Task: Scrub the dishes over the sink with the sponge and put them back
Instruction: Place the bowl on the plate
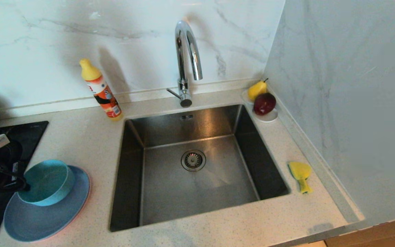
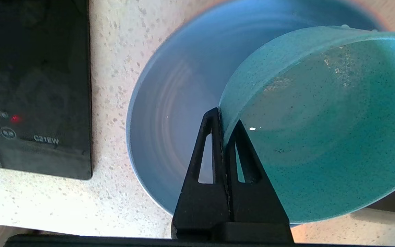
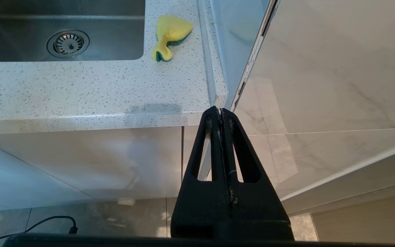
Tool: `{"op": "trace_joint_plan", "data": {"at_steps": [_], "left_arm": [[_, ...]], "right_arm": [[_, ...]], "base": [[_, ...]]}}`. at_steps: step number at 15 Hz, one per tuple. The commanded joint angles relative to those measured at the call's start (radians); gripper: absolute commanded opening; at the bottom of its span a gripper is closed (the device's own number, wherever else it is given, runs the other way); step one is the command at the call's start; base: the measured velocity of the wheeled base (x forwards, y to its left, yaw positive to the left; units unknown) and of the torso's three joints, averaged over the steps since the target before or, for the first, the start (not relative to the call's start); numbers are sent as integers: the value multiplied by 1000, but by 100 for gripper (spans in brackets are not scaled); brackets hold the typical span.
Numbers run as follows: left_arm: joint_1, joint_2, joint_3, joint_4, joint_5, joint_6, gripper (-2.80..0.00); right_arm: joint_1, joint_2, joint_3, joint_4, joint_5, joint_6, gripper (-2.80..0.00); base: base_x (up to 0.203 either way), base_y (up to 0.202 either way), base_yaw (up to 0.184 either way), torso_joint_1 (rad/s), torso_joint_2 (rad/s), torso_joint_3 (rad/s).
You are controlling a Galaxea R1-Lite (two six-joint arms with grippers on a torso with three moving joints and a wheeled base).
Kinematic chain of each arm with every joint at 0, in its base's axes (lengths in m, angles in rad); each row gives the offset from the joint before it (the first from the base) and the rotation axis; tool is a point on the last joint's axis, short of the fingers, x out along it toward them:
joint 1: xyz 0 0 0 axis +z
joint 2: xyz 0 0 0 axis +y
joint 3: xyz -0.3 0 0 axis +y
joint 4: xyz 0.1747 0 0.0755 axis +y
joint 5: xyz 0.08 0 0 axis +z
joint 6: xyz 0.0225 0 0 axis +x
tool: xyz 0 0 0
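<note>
Head view only: tall curved chrome tap (image 1: 188,58) at upper centre, above the rectangular brushed steel sink (image 1: 197,161).
Left wrist view only: left gripper (image 2: 222,118) fingers clenched on the rim of the tilted teal-blue bowl (image 2: 321,130), above the round light-blue plate (image 2: 173,103).
Right wrist view only: right gripper (image 3: 220,110) pressed closed, holding nothing, below the counter edge.
Bowl, head view: lower left (image 1: 46,181).
Yellow sponge with green layer (image 1: 301,175): on the counter, right of the sink.
</note>
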Motion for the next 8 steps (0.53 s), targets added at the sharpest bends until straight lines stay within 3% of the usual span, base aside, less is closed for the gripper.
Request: {"op": "trace_joint_plan", "data": {"at_steps": [1,8], "left_arm": [[0,-1,13,2,0,2,0],[1,-37,-33,-3,-18,-16,0]], "right_arm": [[0,1,0,0,0,-1,-280],[0,1,0,0,0,-1,-280]], "base": [[0,0,0,0,0,0],[0,0,0,0,0,0]]}}
